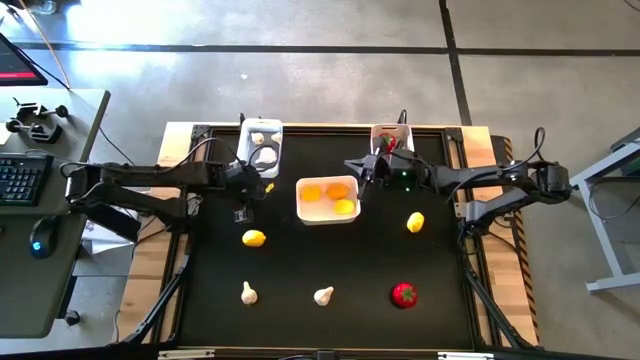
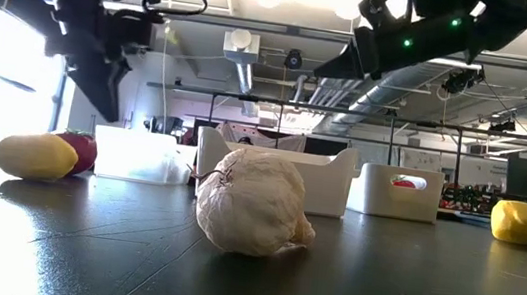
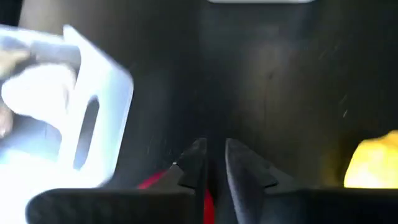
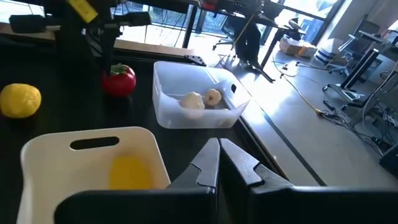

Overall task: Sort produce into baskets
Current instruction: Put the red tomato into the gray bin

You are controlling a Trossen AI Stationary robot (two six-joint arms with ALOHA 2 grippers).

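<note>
Landmark: the wide basket (image 1: 327, 212) at mid-worktop (image 1: 320, 270), white, holding three yellow-orange ovals.

Left hand (image 1: 243, 210) — hangs just to the left of the wide basket, above the black worktop, below the narrow garlic basket (image 1: 263, 147) that sits up and to the left of the landmark. From its wrist view the two dark fingers (image 3: 194, 163) stand nearly together with only a thin gap between them; nothing is pinched there. Whether it is fully clenched I cannot tell.

Right hand (image 1: 364, 176) — held just off the wide basket's upper right corner, beside the third basket (image 1: 392, 138), a narrow one with red fruit inside. Fingers pressed together, clenched on nothing. In its wrist view the fingertips (image 4: 211, 155) sit beside the wide basket's rim (image 4: 93, 140).

Garlic basket holds two whitish bulbs, seen in the right wrist view (image 4: 198, 99).

Loose produce on the worktop, all placed from the wide basket:
- lemon (image 1: 254, 238), down and to the left, near the left hand.
- second lemon (image 1: 416, 222), to the right, a little lower.
- red fruit with green top (image 1: 403, 294), well below and to the right.
- garlic bulb (image 1: 323, 295), straight below, well apart; it fills the middle of the low view (image 2: 252, 202).
- second garlic bulb (image 1: 248, 293), below and left.

All three baskets stand upright on the black surface.
</note>
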